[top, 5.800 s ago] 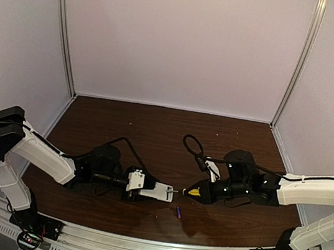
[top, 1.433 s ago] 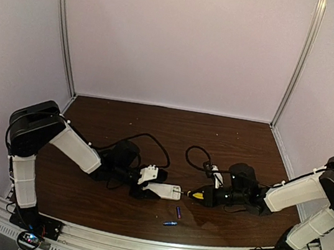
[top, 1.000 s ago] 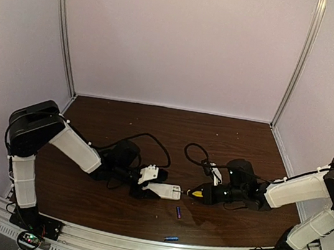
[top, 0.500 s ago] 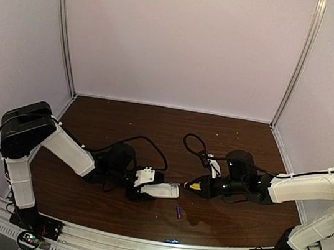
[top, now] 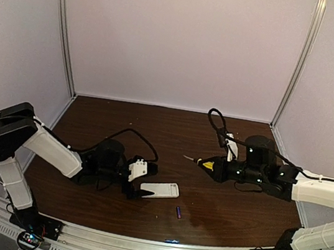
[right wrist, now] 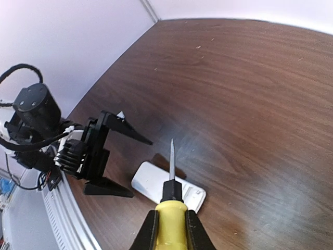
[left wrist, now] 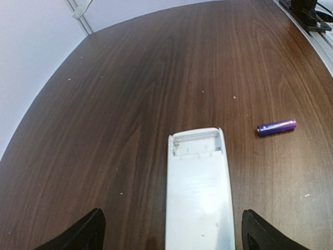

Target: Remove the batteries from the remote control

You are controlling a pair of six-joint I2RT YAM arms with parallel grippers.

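Lying on the surface (left wrist: 104, 104) between the spread left jaws, the remote control (left wrist: 197, 192) seems light, stiff and slick, best gripped across its long edges; right jaws pinch a screwdriver (right wrist: 171, 211).

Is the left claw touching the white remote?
Apart. Left wrist view: the remote lies between the open fingers of the left gripper, bare table on both sides.
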